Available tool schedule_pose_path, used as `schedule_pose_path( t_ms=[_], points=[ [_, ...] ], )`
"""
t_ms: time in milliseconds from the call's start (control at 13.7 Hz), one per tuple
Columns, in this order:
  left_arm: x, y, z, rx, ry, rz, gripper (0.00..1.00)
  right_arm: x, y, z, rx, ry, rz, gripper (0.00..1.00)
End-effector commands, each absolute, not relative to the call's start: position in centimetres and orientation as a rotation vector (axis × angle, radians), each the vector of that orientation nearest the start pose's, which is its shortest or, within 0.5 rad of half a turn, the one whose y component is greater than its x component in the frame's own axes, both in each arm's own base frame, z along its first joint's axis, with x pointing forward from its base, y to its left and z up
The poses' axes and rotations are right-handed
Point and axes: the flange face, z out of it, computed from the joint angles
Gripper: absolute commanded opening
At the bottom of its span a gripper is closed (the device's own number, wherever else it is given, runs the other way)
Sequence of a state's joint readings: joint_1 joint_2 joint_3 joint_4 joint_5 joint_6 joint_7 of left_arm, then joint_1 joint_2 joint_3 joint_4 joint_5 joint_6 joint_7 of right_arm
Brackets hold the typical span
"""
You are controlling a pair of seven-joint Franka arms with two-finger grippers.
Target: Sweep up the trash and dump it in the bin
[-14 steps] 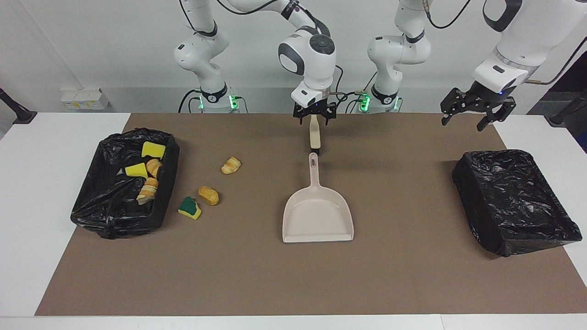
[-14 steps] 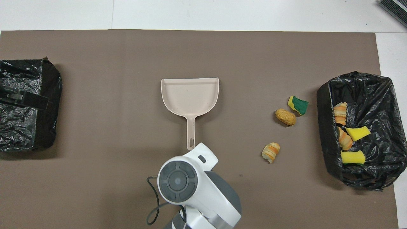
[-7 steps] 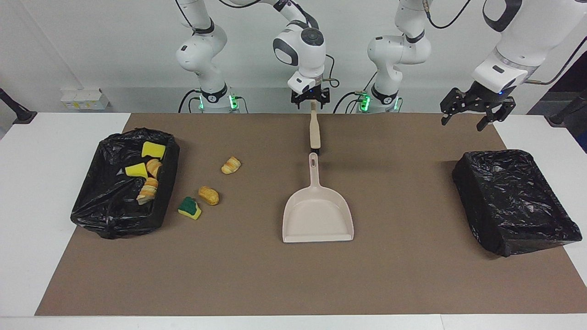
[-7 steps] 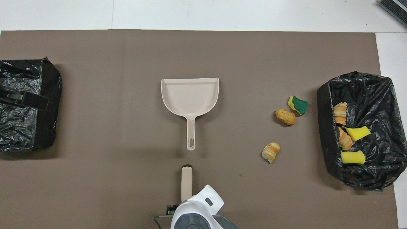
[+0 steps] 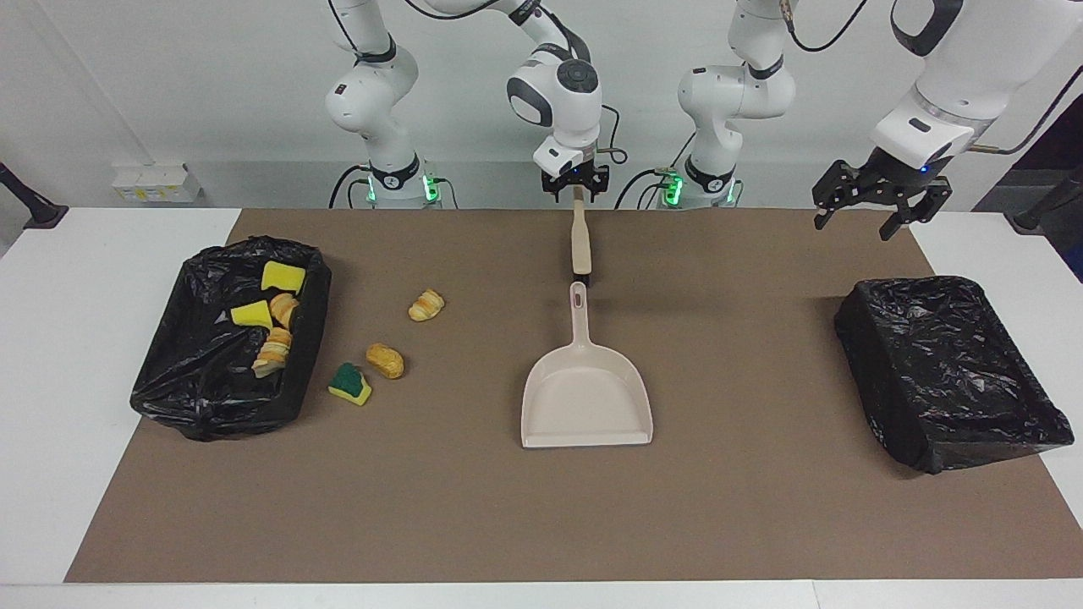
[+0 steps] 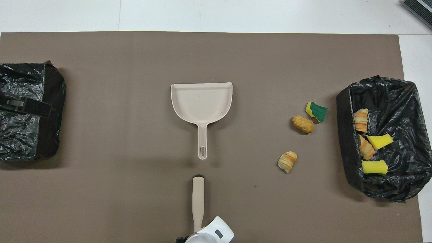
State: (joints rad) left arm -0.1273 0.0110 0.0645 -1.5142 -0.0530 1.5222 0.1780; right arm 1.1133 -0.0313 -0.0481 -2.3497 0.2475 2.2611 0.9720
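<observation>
Beige brush (image 5: 580, 241) lies on the brown mat (image 5: 541, 507) of the worktop, just nearer the robots than the dustpan (image 5: 586, 397). The right gripper (image 5: 576, 188) is at the brush's handle end; a second ago it was higher, with jaws wider. Whether they now clamp the handle cannot be told. The left gripper (image 5: 880, 203) waits over the mat's corner, jaws spread, unchanged. Trash has not moved: four pieces (image 5: 269, 313) in the black-lined bin (image 5: 169, 372), three (image 5: 385, 359) on the mat beside it. Another bin (image 5: 948, 372) sits toward the left arm's end.
</observation>
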Motion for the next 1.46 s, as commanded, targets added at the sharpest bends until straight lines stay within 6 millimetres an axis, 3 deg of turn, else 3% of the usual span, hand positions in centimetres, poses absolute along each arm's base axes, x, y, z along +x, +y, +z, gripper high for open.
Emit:
schedule_pose_path(
  t_ms=[0, 73, 220, 439, 659, 879, 1099, 1245, 1392],
  points=[
    [54.6, -4.4, 64.5, -3.156, 0.376, 0.014, 1.0, 22.7, 43.7, 33.1, -3.065, 0.131, 0.305, 0.64],
    [54.7, -4.4, 64.5, -3.156, 0.376, 0.012, 1.0, 22.8, 43.9, 33.0, -3.066, 0.133, 0.306, 0.47],
    [54.7, -4.4, 64.5, -3.156, 0.376, 0.012, 1.0, 22.9, 44.2, 33.1, -3.064, 0.139, 0.304, 0.0],
    [54.6, -4.4, 64.6, -3.156, 0.381, 0.009, 1.0, 24.1, 45.5, 34.2, -3.048, 0.148, 0.296, 0.0],
    [54.6, -4.5, 64.5, -3.155, 0.385, 0.014, 1.0, 26.1, 44.4, 37.0, -3.021, 0.192, 0.291, 0.0],
    [54.0, -5.0, 64.1, -3.155, 0.399, 0.027, 1.0, 28.2, 40.3, 40.9, -3.034, 0.208, 0.369, 0.0],
    [53.8, -5.8, 64.2, -3.152, 0.419, 0.03, 1.0, 31.2, 33.8, 43.6, -3.065, 0.14, 0.503, 0.0],
    [52.8, -7.5, 63.3, -3.145, 0.466, 0.055, 1.0, 33.4, 30.6, 44.4, -3.091, 0.176, 0.519, 0.0],
    [51.0, -10.4, 62.0, -3.131, 0.526, 0.094, 1.0, 36.1, 27.7, 44.5, -3.157, 0.201, 0.449, 0.0]
  ],
)
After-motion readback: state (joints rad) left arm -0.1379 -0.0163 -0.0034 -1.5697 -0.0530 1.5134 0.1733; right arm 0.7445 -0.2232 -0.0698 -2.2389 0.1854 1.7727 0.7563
